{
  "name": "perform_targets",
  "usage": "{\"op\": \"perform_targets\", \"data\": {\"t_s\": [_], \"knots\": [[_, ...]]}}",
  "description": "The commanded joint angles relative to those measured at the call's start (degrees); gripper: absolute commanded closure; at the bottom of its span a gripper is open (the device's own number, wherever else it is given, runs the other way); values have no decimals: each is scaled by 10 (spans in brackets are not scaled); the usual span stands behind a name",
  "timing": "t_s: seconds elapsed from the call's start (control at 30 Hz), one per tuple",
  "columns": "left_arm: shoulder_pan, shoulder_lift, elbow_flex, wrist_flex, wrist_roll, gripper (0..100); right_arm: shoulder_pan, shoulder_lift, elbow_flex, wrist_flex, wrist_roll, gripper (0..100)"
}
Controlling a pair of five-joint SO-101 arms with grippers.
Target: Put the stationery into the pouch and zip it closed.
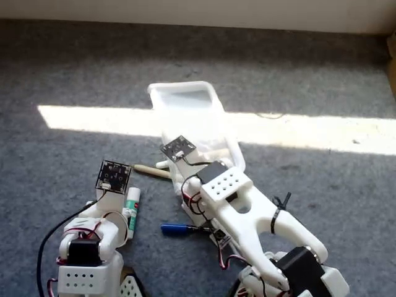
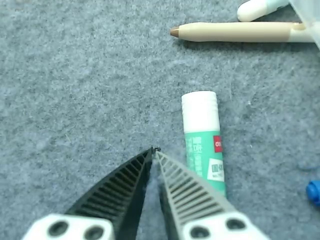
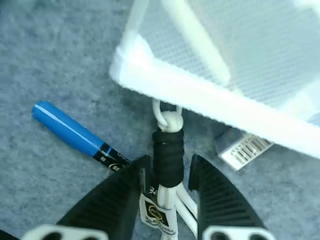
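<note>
risk of dragging the pouch (image 1: 185, 111) off with stationery left out: right fingers (image 3: 125, 192) apart, astride the zip pull (image 3: 167, 150). risk of rolling the glue (image 2: 202, 140) away: left fingers (image 2: 125, 185) together, just beside it. glue, pencil (image 2: 235, 31), blue pen (image 3: 70, 131) on the carpet (image 1: 62, 74), outside. near end of pouch hidden under the right arm (image 1: 247, 210).

The setting looked like an ordinary carpeted room rather than a lab or workshop, though home or office could not be told apart. Short grey carpet (image 1: 74, 68) covered the whole working surface. A broad band of sunlight (image 1: 309, 133) crossed it from left to right. Along the far edge ran a pale wall base (image 1: 247, 12), and a sliver of brown wood (image 1: 392, 62) showed at the far right.
</note>
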Motion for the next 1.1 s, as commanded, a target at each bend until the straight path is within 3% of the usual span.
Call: {"op": "perform_targets", "data": {"t_s": [0.0,0.53,0.77,1.07], "knots": [[8,-5,12,2,-4,992,6,-29,11,-25,4,868],[8,-5,12,2,-4,992,7,50,11,-61,4,871],[8,-5,12,2,-4,992,16,19,15,-61,4,872],[8,-5,12,2,-4,992,16,-16,15,-61,7,989]]}}
